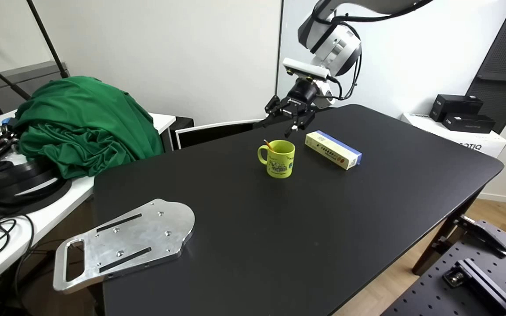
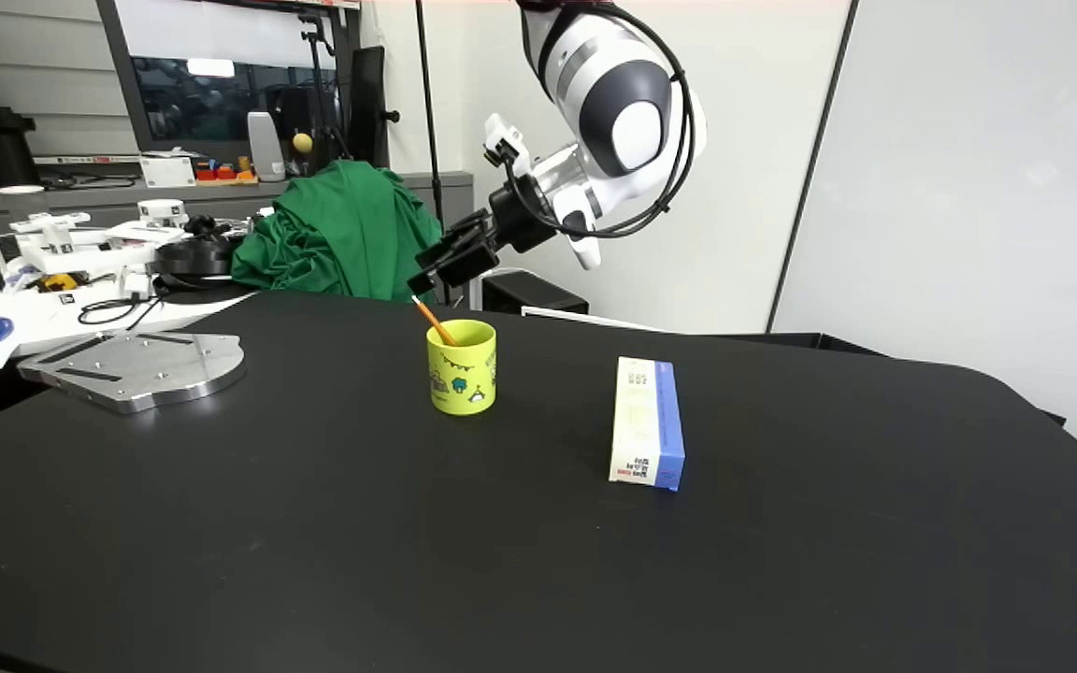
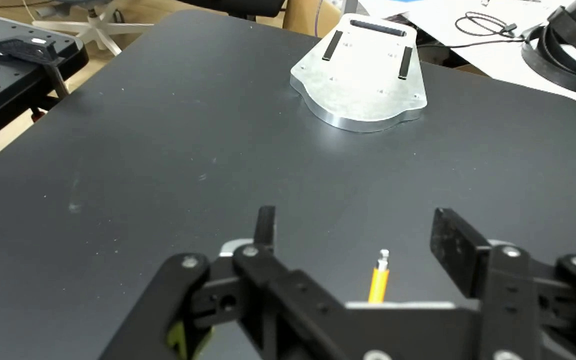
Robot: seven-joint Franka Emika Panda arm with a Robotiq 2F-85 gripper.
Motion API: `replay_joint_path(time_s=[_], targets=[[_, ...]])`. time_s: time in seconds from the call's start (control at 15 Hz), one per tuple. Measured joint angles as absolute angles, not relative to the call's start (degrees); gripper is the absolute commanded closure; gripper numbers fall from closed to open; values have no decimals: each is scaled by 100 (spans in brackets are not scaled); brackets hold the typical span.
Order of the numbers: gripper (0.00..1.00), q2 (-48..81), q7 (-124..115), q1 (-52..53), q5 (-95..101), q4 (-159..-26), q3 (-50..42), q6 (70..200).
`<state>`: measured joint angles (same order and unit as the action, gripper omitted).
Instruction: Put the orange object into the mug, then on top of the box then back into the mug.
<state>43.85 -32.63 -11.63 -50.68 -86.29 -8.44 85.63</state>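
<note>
First Stop or Last? Your Next Move Turns on the Answer

A black tabletop (image 1: 257,245) spreads under your work, with the white arm (image 2: 632,121) reaching in over its far side in both exterior views. A metal plate (image 1: 134,237) lies at one end, its handle jutting past the edge. Your end effector (image 3: 353,230) hangs above the tabletop, its fingers (image 3: 453,250) wide apart and nothing clamped between them. The box (image 2: 637,416) lies near the mug (image 2: 464,383) without touching it; the mug stands upright, handle out to one side. The pencil (image 2: 436,322), slim and orange, leans inside the mug, its upper end above the rim and its lower end out of sight. In the wrist view that upper end shows within the gap between the fingers, seemingly touching neither.

The step in hand is likely a mug stop, but the pencil's place fits the first placement and the last alike; this moment alone cannot settle which. If first, your next move probably calls for bringing the fingers either side of the pencil's upper end, gripping, and lifting along its lean until it clears the rim, bound for the box top. If last, you likely need only back away without brushing it.
</note>
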Motion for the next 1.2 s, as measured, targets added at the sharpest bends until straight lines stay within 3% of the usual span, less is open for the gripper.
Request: replay_joint_path(time_s=[1.2], targets=[[0, 4671, -3429, -917, -5299, -8652, -768, 9917]])
